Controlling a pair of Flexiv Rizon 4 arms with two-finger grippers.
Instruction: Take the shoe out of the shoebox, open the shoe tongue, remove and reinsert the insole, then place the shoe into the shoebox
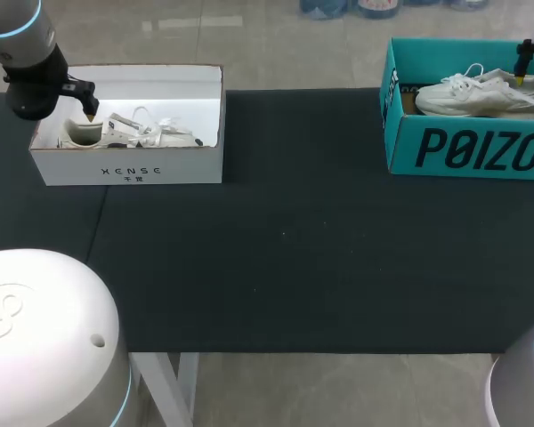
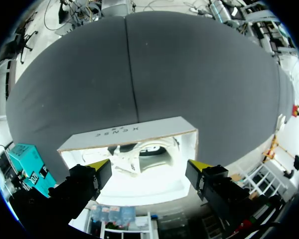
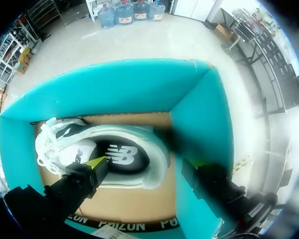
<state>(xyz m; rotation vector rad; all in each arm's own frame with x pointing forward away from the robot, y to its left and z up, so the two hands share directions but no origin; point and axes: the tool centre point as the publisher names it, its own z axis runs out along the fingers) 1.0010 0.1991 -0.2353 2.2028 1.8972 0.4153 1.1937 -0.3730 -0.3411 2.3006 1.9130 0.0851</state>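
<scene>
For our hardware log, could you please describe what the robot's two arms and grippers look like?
The left arm and right arm have rounded white shells with glowing cyan rings and black wrists. The left gripper and right gripper each have two blocky black fingers with bright yellow tips.

Our head cam sits up high behind us and looks down over the whole dark tabletop (image 1: 285,267), so only our own arms are close. The left wrist cam hangs just over the white shoebox (image 1: 129,165), really near, facing back across the box toward our side of the tabletop. It shares both of those with the head cam. The right wrist cam stares almost straight down into the teal shoebox (image 1: 467,147), tight in, and the head cam catches that box at far right.
</scene>
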